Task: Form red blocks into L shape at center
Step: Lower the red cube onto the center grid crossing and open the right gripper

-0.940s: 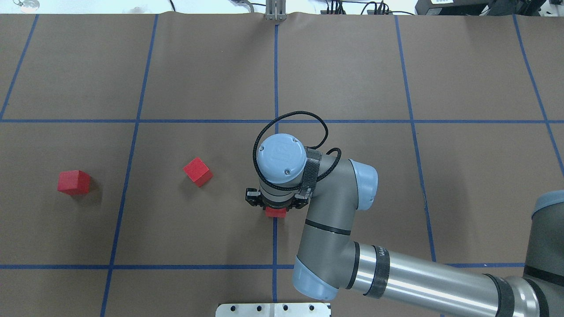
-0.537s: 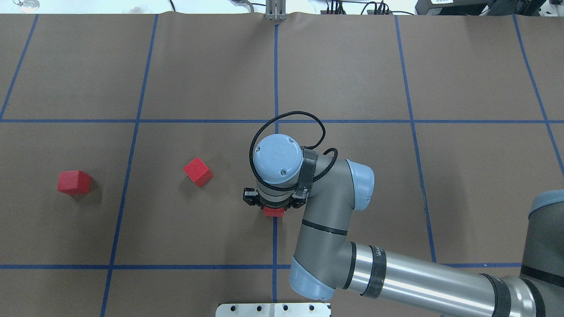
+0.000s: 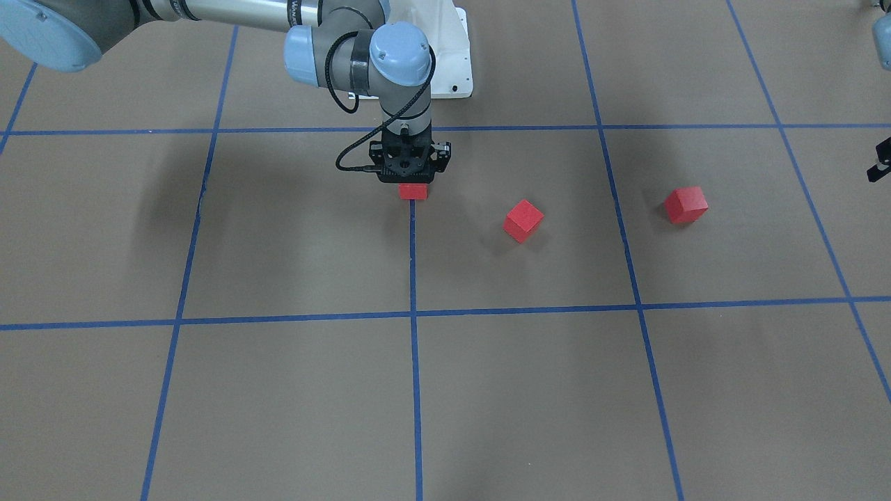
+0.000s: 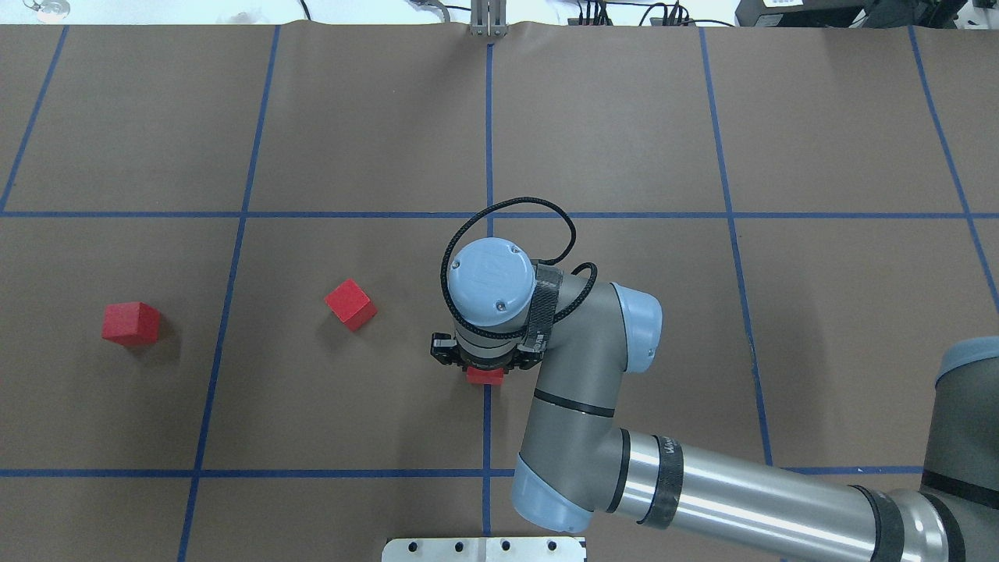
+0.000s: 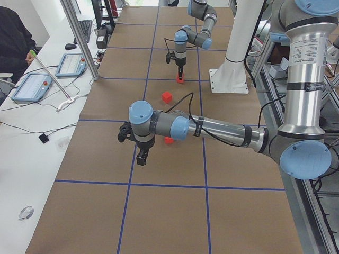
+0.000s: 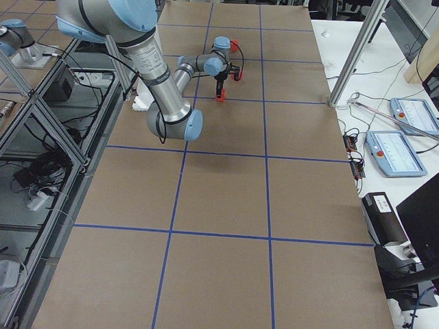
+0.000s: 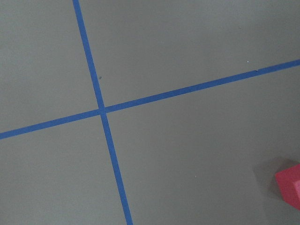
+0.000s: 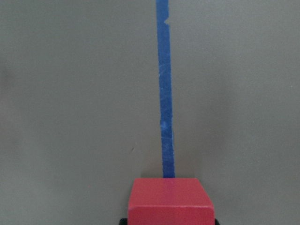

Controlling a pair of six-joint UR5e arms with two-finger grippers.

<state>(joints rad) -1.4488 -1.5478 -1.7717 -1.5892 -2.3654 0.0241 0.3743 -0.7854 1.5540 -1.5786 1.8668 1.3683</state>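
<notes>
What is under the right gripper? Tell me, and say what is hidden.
A red block sits directly under the right gripper, over the blue tape line. Only its outer part shows; the gripper body covers the rest, and whether it touches the table is hidden.

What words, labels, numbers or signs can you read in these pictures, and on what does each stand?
No text can be read clearly.
White lettering on the right arm's black band: too small to read.
Embossed mark on the blue wrist cap: illegible.
The red blocks: plain, no marks.
</notes>
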